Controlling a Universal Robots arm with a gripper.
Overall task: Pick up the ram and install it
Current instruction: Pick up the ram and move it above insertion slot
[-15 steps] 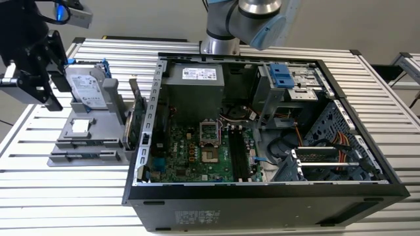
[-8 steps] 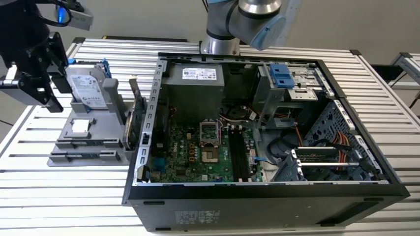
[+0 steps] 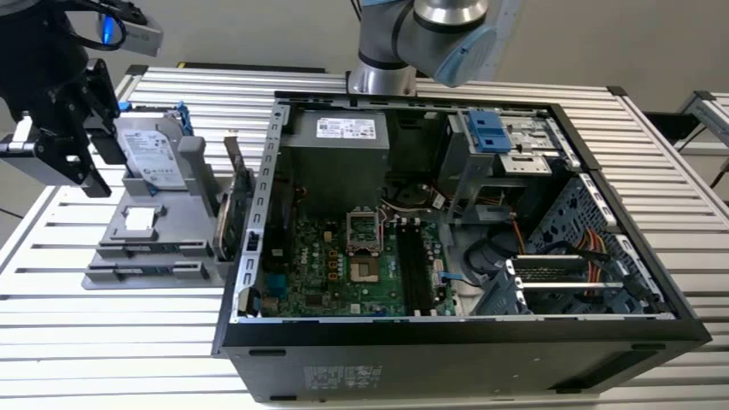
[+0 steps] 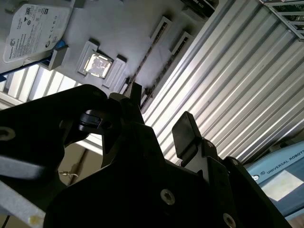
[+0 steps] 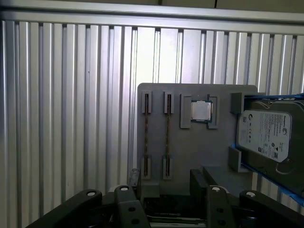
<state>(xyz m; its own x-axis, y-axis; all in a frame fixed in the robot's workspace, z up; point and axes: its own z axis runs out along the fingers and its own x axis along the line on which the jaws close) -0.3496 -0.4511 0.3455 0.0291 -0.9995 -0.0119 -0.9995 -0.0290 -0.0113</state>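
Two thin ram sticks stand edge-on in parallel slots of the grey holder (image 5: 213,156), one ram stick (image 5: 146,135) beside the other (image 5: 167,135). In the second wrist view they show as thin dark lines (image 4: 145,64). My gripper (image 5: 166,183) hovers above the holder's near end, open, with nothing between its black fingers (image 4: 187,130). In the exterior view the gripper (image 3: 80,162) hangs at the left, over the holder's (image 3: 148,256) outer side.
On the same holder lie a square processor chip (image 5: 201,110) and a silver hard drive (image 5: 268,135) in a blue bracket. The open computer case (image 3: 456,333) lies at the exterior view's right of the holder, with the motherboard's black memory slots (image 3: 408,269) exposed. Everything stands on a ribbed metal table (image 3: 102,342).
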